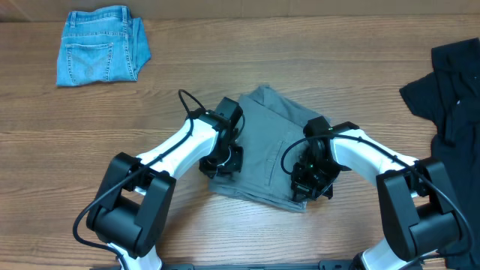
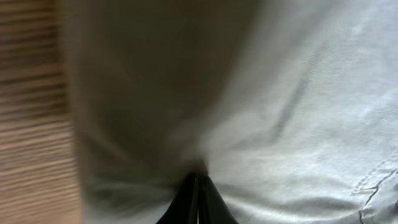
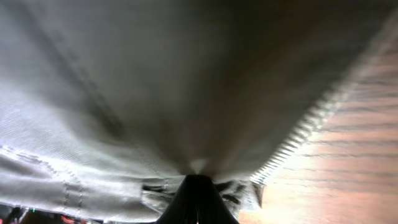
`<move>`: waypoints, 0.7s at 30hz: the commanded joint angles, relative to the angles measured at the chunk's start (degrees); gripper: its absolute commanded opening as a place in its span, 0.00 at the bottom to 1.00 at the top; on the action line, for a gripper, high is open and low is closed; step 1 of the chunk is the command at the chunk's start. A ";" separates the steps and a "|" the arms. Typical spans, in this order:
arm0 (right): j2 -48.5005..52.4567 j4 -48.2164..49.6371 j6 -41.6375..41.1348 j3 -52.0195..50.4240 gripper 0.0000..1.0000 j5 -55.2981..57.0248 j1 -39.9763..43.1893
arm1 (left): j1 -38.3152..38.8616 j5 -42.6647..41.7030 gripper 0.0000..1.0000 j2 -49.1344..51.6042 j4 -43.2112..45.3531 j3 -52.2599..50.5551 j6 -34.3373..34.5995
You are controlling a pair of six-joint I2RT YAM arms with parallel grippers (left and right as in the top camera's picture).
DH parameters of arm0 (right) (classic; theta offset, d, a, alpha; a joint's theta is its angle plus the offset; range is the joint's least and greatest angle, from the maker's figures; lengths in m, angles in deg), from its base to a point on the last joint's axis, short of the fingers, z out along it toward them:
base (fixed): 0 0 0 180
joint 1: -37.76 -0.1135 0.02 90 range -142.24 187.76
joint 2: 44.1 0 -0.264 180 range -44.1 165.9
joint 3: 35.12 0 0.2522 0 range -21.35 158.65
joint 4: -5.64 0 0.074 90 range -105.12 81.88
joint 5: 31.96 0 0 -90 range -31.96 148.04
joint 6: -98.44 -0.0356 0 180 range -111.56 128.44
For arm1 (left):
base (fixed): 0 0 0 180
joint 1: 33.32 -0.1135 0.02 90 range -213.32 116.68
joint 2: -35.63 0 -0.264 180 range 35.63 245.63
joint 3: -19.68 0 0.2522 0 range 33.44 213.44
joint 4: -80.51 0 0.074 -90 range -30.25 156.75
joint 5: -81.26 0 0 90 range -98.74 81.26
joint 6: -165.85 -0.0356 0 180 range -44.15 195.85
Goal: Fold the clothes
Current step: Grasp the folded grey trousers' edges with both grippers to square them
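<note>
Table (image 1: 300,45): wood-grain top that fills my overhead view and carries everything below.

Grey garment (image 1: 262,139): the piece I am working on. It lies folded in the middle of the table, towards the near side, with a seam and pocket stitching on its top face.

Black garment (image 1: 454,82): a loose, crumpled heap at the far right edge, well apart from the grey one.

Blue jeans (image 1: 101,46): folded into a compact block at the far left corner, back pocket up.

Left arm (image 1: 169,150): white and black, reaching in from the near left to the left edge of the grey garment.

Right arm (image 1: 367,154): reaching in from the near right to the garment's near right corner.

Left fingers (image 2: 189,208): clenched to a narrow wedge with grey cloth bunched at the tip, so I read them as grasping the garment. Cloth fills my left wrist view, with a strip of table at the left. The picture is blurred.

Right fingers (image 3: 198,202): also clenched on grey cloth, right at a stitched hem. The fabric spreads away from the tip, and bare table shows to the right of the hem edge.
</note>
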 commanded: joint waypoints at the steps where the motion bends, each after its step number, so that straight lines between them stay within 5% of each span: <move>1: -1.49 -1.18 -4.83 -1.36 0.04 9.90 1.73 | -3.45 1.29 0.04 0.52 -2.86 0.68 0.70; 9: -14.86 -6.60 -4.33 2.78 0.04 11.85 5.55 | -4.85 12.33 0.04 -6.75 -8.85 8.44 -0.37; 10: -16.92 -7.15 -4.33 3.56 0.05 11.80 5.64 | -4.85 13.75 0.14 -7.87 -8.44 9.09 -0.37; 11: -18.40 -7.37 -4.33 4.04 0.11 11.76 5.62 | -4.85 14.01 0.38 -8.41 -7.61 9.42 -0.42; 12: -20.11 -7.58 -4.33 4.52 0.22 11.72 5.62 | -4.96 14.16 0.73 -8.66 -6.58 9.57 -0.81; 14: -22.56 -7.61 -4.09 4.87 0.87 11.32 5.60 | -5.25 12.63 1.00 -8.50 -4.11 9.64 -4.09; 15: -23.58 -7.58 -3.74 4.87 1.00 10.95 5.51 | -5.53 10.99 1.00 -8.13 -2.84 9.64 -6.03; 21: -24.76 -7.61 -1.09 4.85 1.00 7.69 5.40 | -8.20 -2.64 1.00 -2.60 2.62 9.64 -14.80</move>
